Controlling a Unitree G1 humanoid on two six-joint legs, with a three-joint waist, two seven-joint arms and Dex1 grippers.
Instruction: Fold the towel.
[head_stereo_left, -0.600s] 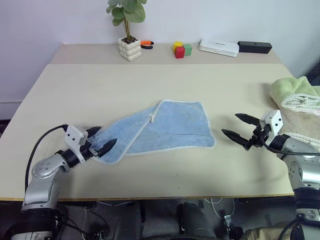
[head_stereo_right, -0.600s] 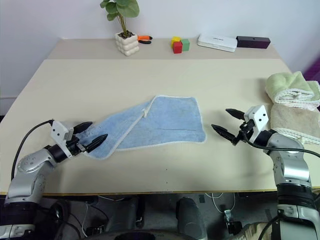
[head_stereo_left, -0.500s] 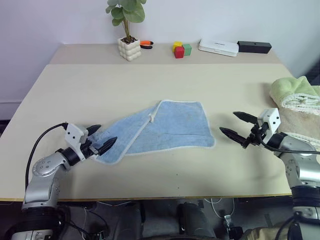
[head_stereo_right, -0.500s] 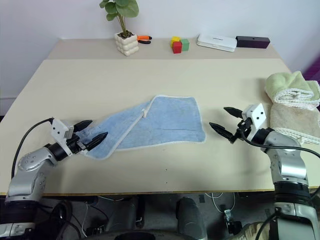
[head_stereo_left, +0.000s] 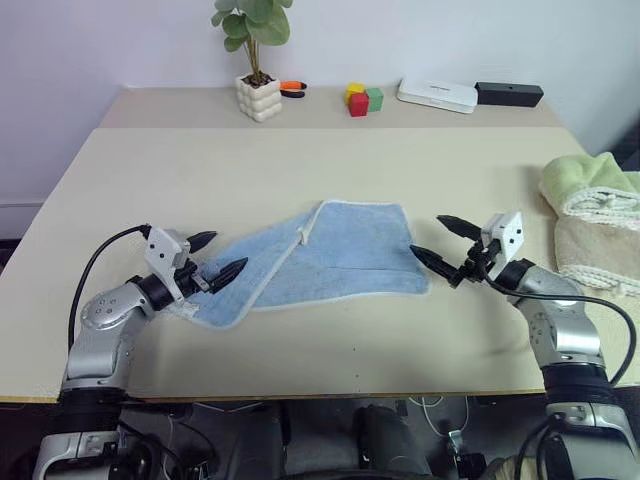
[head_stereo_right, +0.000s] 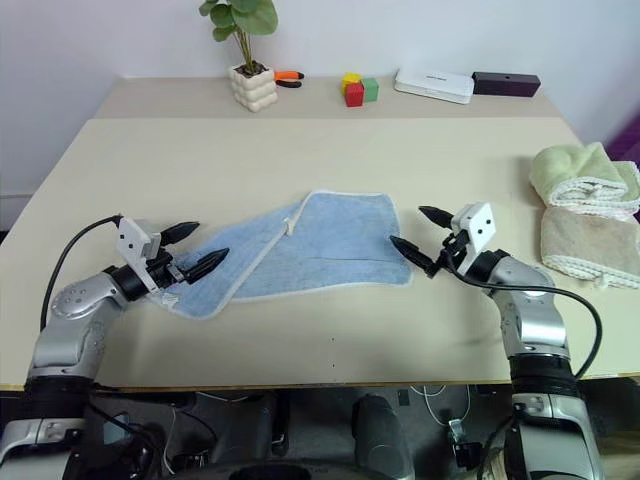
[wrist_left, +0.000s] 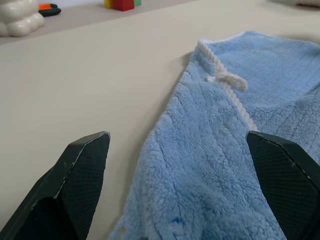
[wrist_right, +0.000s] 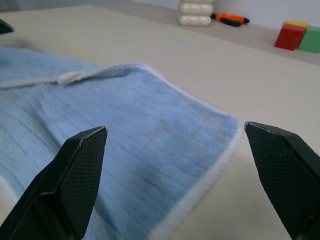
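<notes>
The light blue towel (head_stereo_left: 320, 257) lies partly folded near the middle of the counter (head_stereo_left: 300, 170), its white-edged flap laid diagonally with a small white tag on the fold line. The left pincer (head_stereo_left: 212, 257) hovers at the towel's end toward the counter's left edge, fingers spread apart with nothing between them; the right pincer (head_stereo_left: 438, 240) sits just beside the towel's opposite end, likewise spread and empty. A light green rolled towel (head_stereo_left: 590, 185) and a beige folded towel (head_stereo_left: 598, 250) rest at the counter's right edge.
</notes>
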